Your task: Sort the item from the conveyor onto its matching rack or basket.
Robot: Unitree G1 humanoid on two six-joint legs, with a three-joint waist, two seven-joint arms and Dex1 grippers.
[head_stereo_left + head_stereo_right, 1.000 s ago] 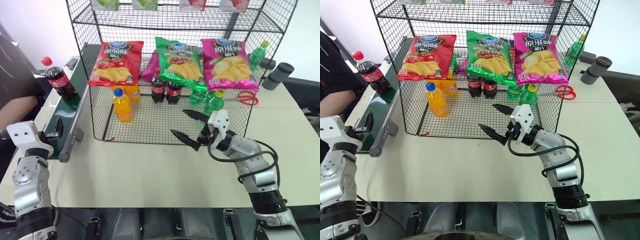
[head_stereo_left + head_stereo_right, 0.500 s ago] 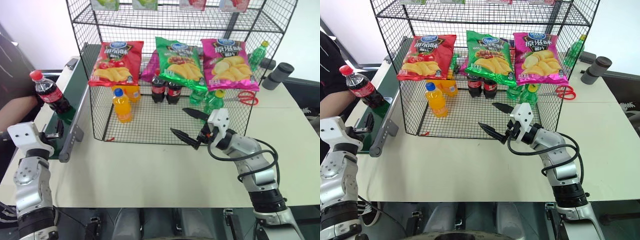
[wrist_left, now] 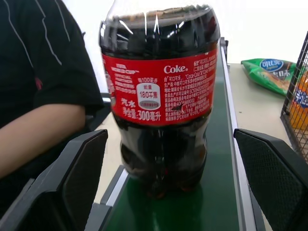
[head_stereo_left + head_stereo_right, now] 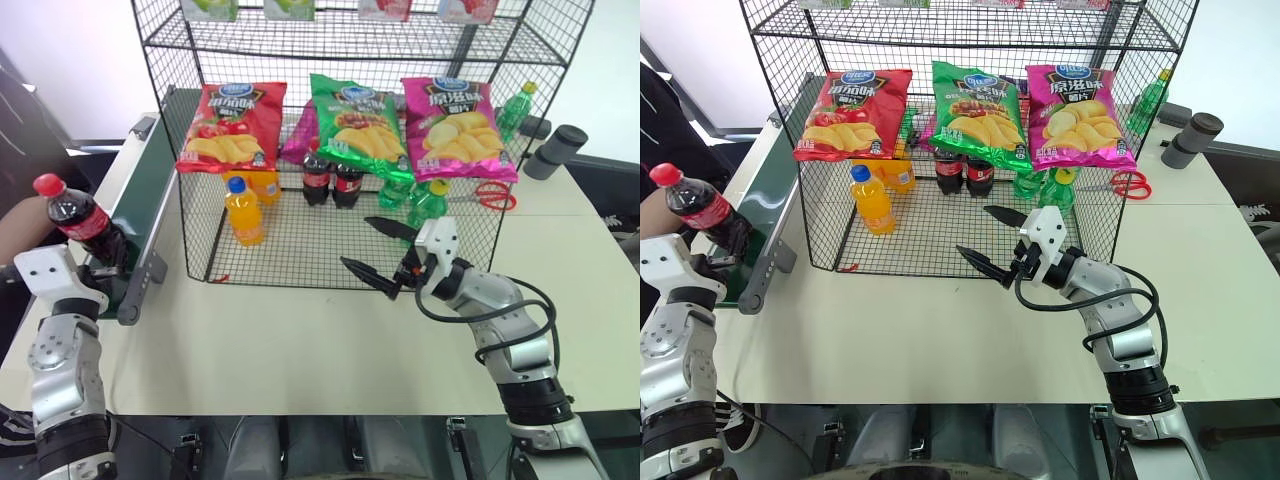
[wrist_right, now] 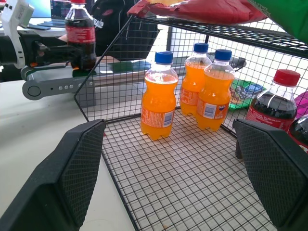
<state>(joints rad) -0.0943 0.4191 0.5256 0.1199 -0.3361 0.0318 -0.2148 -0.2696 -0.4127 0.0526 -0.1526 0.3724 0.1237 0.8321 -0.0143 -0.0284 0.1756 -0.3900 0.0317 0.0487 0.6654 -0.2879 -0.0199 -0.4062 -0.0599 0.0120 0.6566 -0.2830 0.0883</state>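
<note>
While upright, cola bottle (image 3: 161, 96) between left pincer (image 3: 173, 192) fingers

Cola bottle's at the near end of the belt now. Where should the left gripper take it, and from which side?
Grip the cola bottle around its lower body, below the label, coming level along the conveyor from its near end. It stands upright, and the open left gripper already has a finger on each side of it. The round body suits a side pinch; the red cap is too high and narrow.
</note>
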